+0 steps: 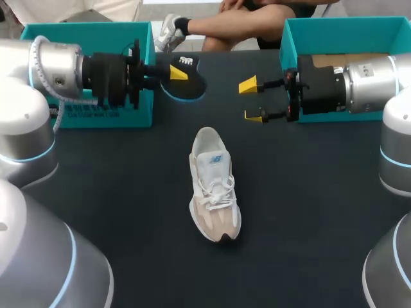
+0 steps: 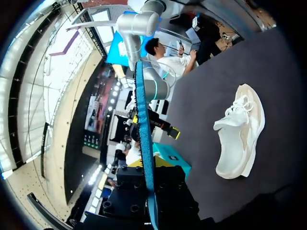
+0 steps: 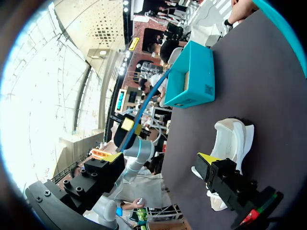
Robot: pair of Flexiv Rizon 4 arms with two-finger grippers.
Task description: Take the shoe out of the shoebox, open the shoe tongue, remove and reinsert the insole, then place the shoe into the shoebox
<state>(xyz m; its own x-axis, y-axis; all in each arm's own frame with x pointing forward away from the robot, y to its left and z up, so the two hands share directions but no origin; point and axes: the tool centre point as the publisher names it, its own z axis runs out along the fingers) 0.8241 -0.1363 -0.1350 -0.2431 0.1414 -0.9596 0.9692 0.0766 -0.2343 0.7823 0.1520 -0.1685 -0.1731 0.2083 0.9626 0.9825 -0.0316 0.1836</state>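
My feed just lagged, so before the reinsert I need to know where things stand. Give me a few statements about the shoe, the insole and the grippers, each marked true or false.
1. The shoe lies on the table, outside the left box and the right box. True.
2. The right gripper is shut on the shoe. False: it is open and empty, well apart from the shoe.
3. The left gripper holds the insole. True.
4. The insole sits inside the shoe. False: it is out, in the left gripper beside the left box.
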